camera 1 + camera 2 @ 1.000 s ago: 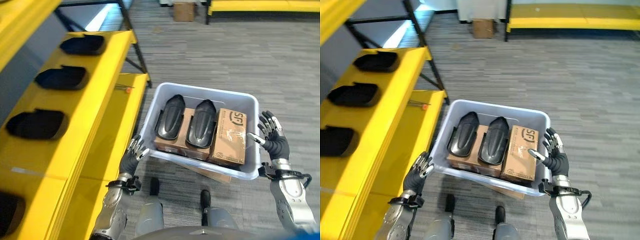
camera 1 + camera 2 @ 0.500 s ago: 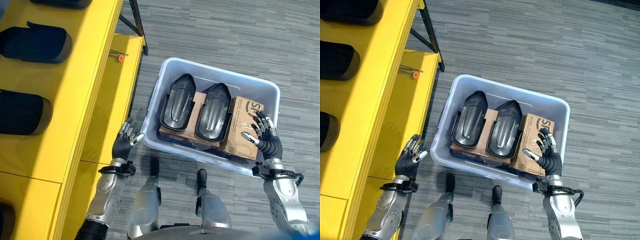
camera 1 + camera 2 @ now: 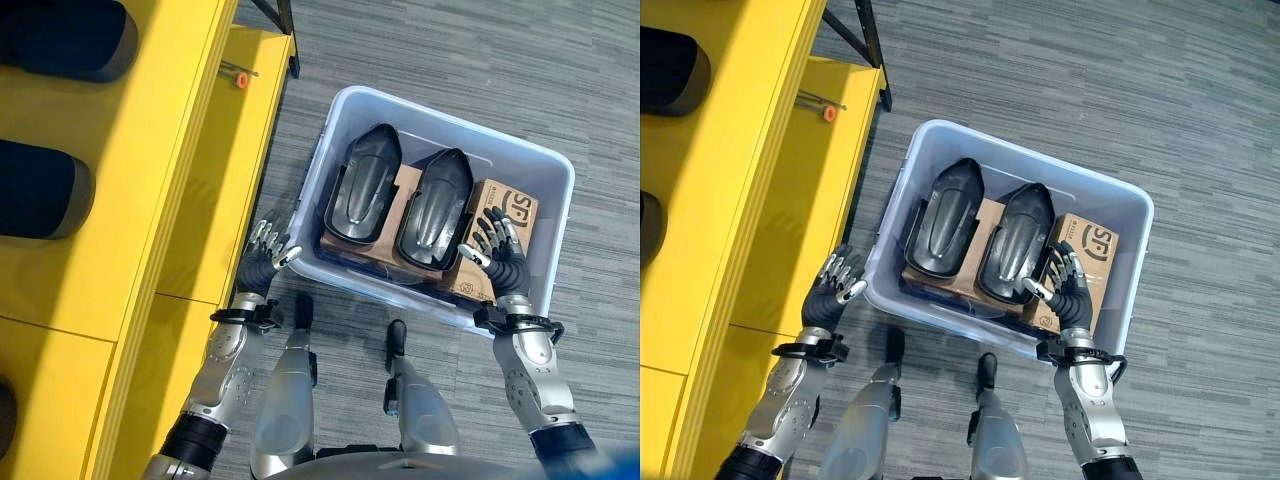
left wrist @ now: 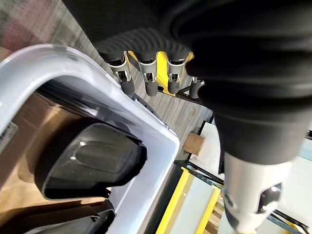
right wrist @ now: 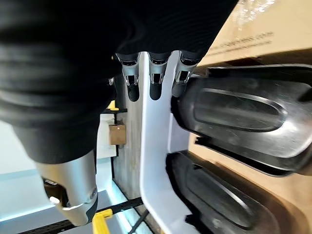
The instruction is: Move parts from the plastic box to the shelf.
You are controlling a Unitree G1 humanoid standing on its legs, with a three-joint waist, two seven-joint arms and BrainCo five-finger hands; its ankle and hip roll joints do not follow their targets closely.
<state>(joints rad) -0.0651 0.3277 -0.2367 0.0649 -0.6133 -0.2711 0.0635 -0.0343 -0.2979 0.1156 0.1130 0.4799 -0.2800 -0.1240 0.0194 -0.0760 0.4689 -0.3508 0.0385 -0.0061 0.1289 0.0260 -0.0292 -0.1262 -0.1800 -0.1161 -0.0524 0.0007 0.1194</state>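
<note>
Yellow shelf [image 3: 150, 150] runs down the left side of my head views, with dark moulded parts [image 3: 40, 190] seated along its upper tier and a small orange item [image 3: 240, 78] lying on its lower tier near the far end. Just right of that lower tier I see my left hand [image 3: 262, 262], fingers spread and relaxed, holding nothing; it sits at the near left corner of the plastic box [image 3: 330, 130], and I cannot tell whether the fingertips touch the wall. My left wrist view places those fingers [image 4: 127, 85] just outside the box's pale rim. The plastic box stands on the grey carpeted floor [image 3: 450, 60], and the parts for this task lie inside it. Two black shell-shaped parts lie side by side, lengthwise, on top of a flat cardboard carton: the left black part [image 3: 362, 195] and the right black part [image 3: 433, 208]. To their right a second cardboard box [image 3: 505, 215] lies against the right wall of the plastic box. My right hand [image 3: 497, 260] is above the plastic box at its near right corner, over the near end of that cardboard box and just beside the right black part, fingers apart and straight, gripping nothing.
</note>
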